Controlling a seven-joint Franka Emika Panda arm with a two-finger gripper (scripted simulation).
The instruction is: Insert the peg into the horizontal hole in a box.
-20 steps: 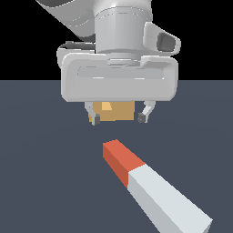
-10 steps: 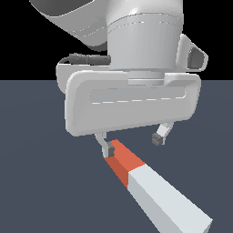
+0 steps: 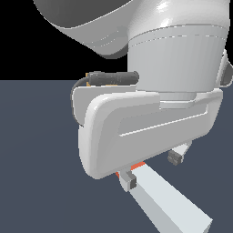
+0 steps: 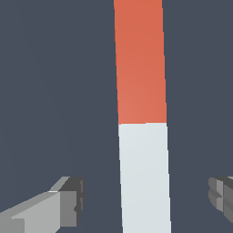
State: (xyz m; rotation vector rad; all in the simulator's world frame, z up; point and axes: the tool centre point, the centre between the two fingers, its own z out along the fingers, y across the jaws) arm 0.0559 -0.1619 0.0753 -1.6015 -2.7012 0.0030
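- The robot arm (image 3: 173,50) is seen to fill most of the exterior view; its white wrist housing hangs low over the dark worktop (image 3: 36,150) and hides most of what lies behind it.
- Only a small tan sliver of the box is visible in the exterior view, at the top left of the wrist housing; its hole is not visible in either view, and only the box's rough position can be told from this moment.
- The peg (image 4: 143,136) is shown lying flat on the worktop. In the wrist view it runs lengthwise through the middle of the frame, with its red-orange end (image 4: 140,59) away from the fingers and its pale grey-white part (image 4: 144,177) between them. In the exterior view only a sliver of the red end shows beneath the housing, and the pale part extends toward the lower right of that view.
- The pincer (image 4: 145,200) is open: one finger (image 4: 68,202) and the other finger (image 4: 223,198) stand well apart on either side of the pale part of the peg, neither one touching it. Dark worktop is visible in both gaps.
- The step in hand is judged to be the approach for the grasp: the fingers straddle the peg just behind the colour boundary, and nothing is yet held.
- The next move is judged to call for a settling of the fingers to the level of the peg's sides, followed by a closing across its width; only then can the peg be lifted, levelled and lined up with the hole.
- A grasp on the pale part would leave much of the bar overhanging, so some tilt under lift is to be expected.
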